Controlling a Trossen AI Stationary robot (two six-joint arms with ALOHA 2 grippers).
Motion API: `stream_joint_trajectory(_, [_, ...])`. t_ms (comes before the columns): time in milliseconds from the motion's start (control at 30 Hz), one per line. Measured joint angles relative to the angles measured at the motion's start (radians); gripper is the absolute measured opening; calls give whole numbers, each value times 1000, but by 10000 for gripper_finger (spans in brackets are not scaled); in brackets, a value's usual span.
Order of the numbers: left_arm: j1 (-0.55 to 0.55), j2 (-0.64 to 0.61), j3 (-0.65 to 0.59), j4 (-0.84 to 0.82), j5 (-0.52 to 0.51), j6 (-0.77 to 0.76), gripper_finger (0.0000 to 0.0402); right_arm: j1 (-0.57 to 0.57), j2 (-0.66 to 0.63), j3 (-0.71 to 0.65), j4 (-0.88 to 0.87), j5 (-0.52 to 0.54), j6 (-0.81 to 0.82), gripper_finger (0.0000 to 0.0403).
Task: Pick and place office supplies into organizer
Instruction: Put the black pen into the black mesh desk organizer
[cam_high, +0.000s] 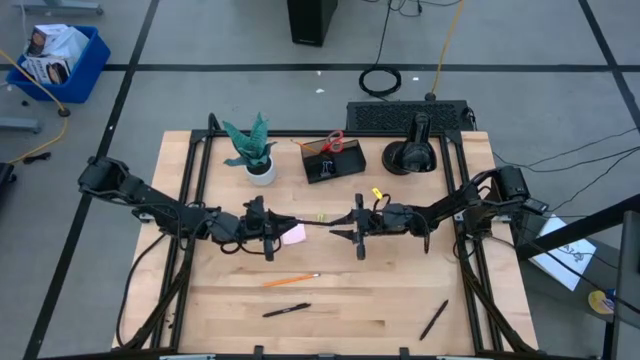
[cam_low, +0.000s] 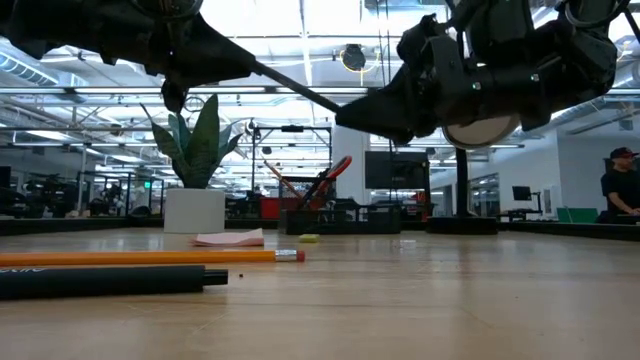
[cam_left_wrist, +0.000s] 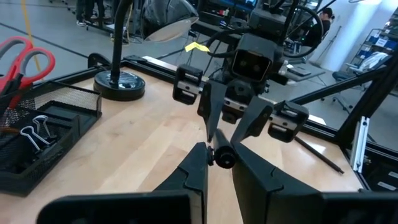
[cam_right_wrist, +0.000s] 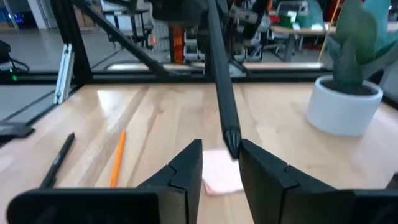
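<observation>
**Pen Held Between Both Arms Above Surface**

The left pincer (cam_high: 272, 226) was clenched on a black pen (cam_high: 312, 222), held level in the air over the surface (cam_high: 400, 300). The right pincer (cam_high: 358, 226) stood parted around the pen's tip, not gripping. The organizer (cam_high: 333, 162) sat behind, near the plant (cam_high: 252, 145).

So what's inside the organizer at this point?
In the organizer, the red-handled scissors stand with handles up, and wire binder clips lie in a front compartment. The mesh walls and deeper parts hide anything lower down, so other contents cannot be ruled out.
</observation>
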Motion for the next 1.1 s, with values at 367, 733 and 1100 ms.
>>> stream_joint_trajectory(367, [-9, 0, 0, 18, -10, 16, 51, -3, -5, 0, -45, 3, -33, 100])
stream_joint_trajectory(733, [-19, 0, 1, 67, -52, 46, 51, -2, -5, 0, -84, -2, 9, 100])
stream_joint_trajectory(1100, [84, -10, 6, 94, -114, 39, 51, 43, -6, 0, -240, -27, 78, 98])
